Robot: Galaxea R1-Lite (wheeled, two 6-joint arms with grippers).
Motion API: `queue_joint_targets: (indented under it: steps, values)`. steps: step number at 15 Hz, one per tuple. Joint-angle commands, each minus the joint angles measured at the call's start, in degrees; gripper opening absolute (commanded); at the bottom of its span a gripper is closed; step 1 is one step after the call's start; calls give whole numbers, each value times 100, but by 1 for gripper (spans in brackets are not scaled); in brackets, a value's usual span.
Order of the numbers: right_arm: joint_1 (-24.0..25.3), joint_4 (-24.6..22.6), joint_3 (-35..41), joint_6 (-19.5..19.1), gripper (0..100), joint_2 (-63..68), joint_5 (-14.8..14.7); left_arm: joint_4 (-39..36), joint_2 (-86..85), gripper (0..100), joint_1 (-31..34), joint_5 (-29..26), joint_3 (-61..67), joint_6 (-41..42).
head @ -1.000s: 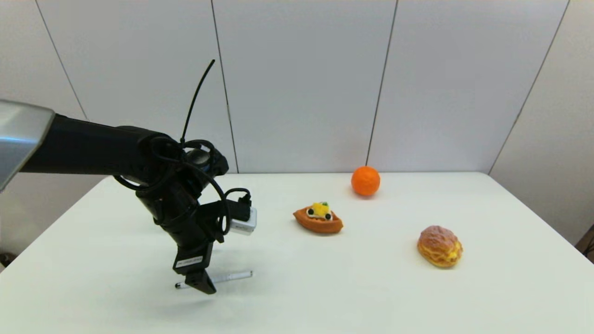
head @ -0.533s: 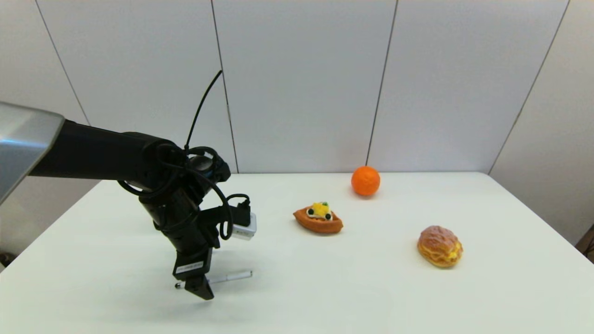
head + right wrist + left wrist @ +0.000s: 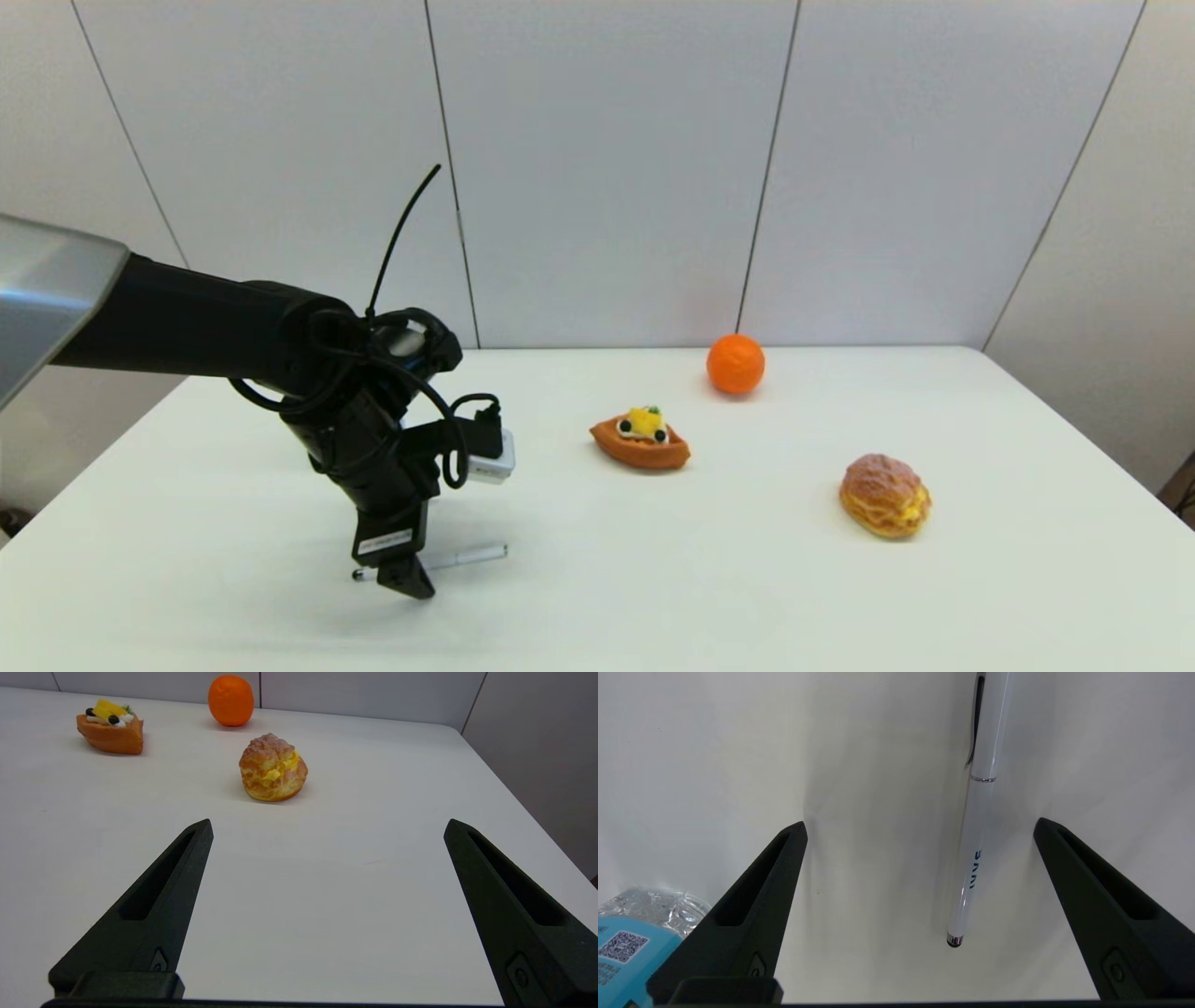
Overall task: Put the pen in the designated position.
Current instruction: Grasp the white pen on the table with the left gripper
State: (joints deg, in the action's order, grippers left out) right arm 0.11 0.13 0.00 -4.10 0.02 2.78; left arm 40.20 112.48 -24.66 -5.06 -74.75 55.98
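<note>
The pen [image 3: 978, 812] is slim and white with blue print mid-barrel and a dark tip. It lies flat on the white table [image 3: 653, 597] at the front left. My left gripper [image 3: 920, 823] hangs open just over it, fingers pointing down. The barrel lies between the two fingers, nearer one, and touches neither. In the head view the gripper [image 3: 406, 577] covers the pen's [image 3: 467, 557] middle, and both ends stick out. No mark on the tabletop shows the designated position. My right gripper [image 3: 327, 823] stands open and empty low over the table's right side, outside the head view.
A fruit tart [image 3: 640, 441] sits mid-table, an orange [image 3: 736, 364] behind it near the wall, and a cream puff [image 3: 884, 496] to the right. A crinkled plastic bottle with a blue label [image 3: 626, 933] lies close beside a left finger.
My left arm's wrist has shifted slightly, and its cable tip now sits lower and further right. The gripper stays over the pen. The pen has not moved.
</note>
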Motion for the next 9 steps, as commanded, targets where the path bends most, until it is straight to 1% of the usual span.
queue_joint_targets:
  steps: [1, 5, 9]
  values:
    - [-2, -5, 0, -3, 100, -2, 3, 49, -113, 100, 5, -4, 5, -8]
    - [-2, -5, 0, -3, 100, -2, 3, 84, -148, 100, 5, -30, 5, -26]
    - [7, 4, 0, -3, 100, -2, 3, 339, -130, 100, -12, -118, -13, -114]
